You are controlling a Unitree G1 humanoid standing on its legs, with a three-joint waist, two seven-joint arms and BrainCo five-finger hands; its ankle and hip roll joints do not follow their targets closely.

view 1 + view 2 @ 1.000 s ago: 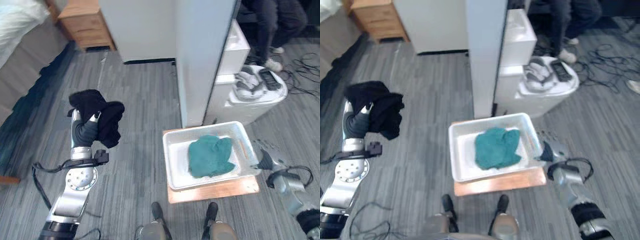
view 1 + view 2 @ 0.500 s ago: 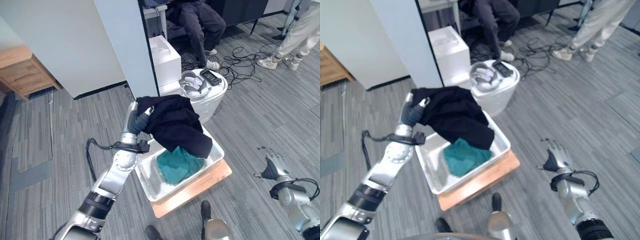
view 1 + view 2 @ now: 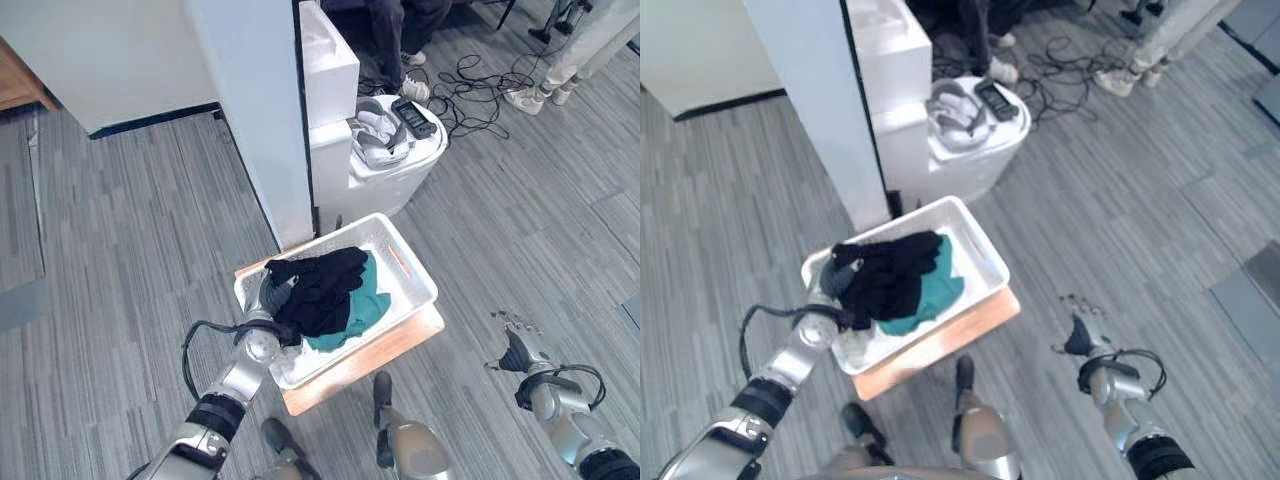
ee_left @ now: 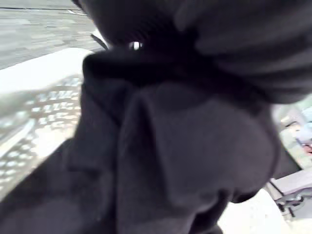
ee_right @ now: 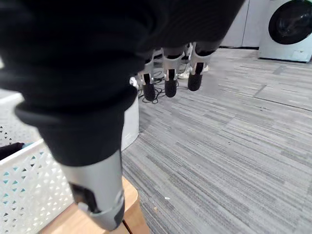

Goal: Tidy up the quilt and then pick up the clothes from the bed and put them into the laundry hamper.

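Your left hand is down at the near-left rim of the white laundry hamper, buried in the black garment, and you cannot tell whether its fingers are curled round the cloth or relaxed; in the left wrist view dark folds of the garment lie over the hamper's perforated white wall. The black garment lies bunched inside the hamper, spread over a teal garment that shows along its right side. The hamper sits on a light wooden board on the grey plank floor, just in front of a white partition. Your right hand hangs well apart from the hamper, low over the floor on the right, holding nothing, its fingers straight and spread. Behind the hamper stands a round white bin with a headset and a black handset on top, beside a white box. Past it a person's shoes stand among black cables on the floor.
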